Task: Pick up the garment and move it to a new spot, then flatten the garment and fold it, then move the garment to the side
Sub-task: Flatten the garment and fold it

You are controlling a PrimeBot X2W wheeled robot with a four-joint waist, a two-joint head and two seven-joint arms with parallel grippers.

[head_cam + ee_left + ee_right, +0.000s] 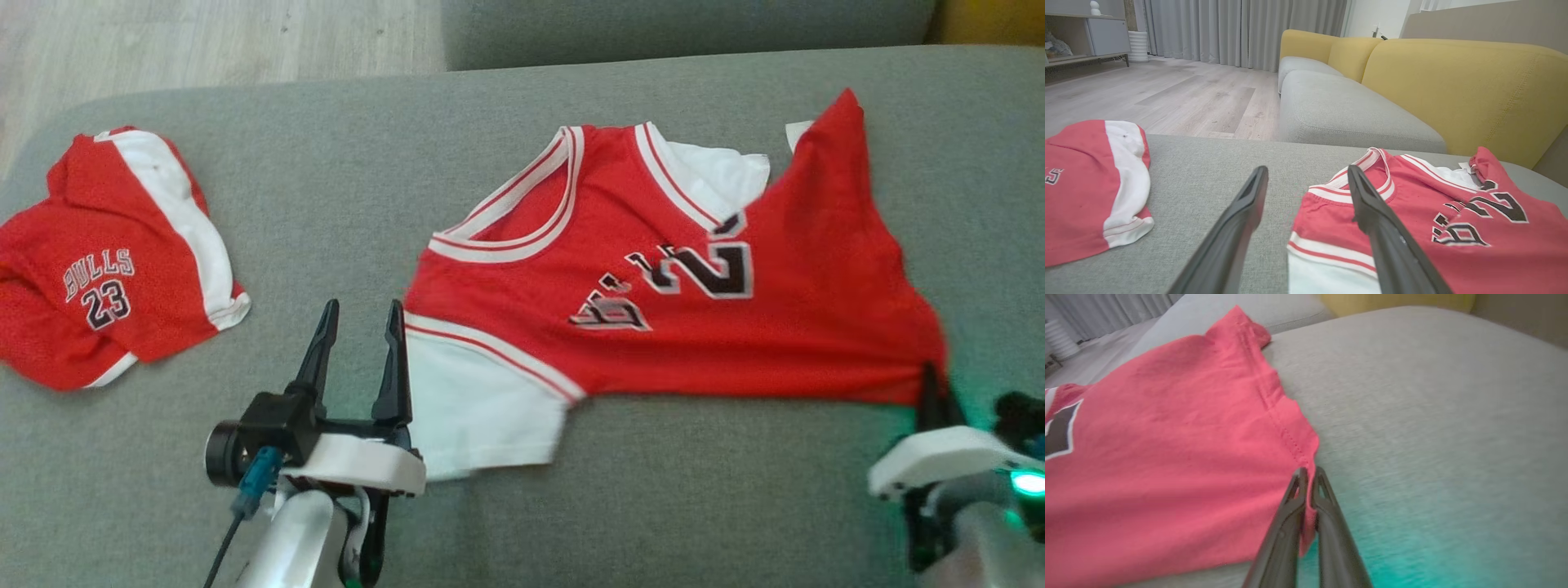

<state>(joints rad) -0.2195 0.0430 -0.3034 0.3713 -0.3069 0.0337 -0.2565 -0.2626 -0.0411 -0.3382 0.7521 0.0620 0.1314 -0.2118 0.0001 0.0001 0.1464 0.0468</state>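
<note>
Our red jersey (653, 278) lies mid-cushion on the grey sofa (326, 163), mostly spread but rumpled at its far right. Our right gripper (1309, 473) is clamped on its near right hem corner. Our left gripper (363, 309) hangs with fingers apart beside its near left edge. We judge flattening unfinished, with folding and moving aside yet to come.

My left gripper (363, 309) has long black tapered fingers (394, 359), a white wrist shell (363, 469) and a blue plug (257, 482); on my right gripper (1308, 473) a green light (1029, 482) glows.
</note>
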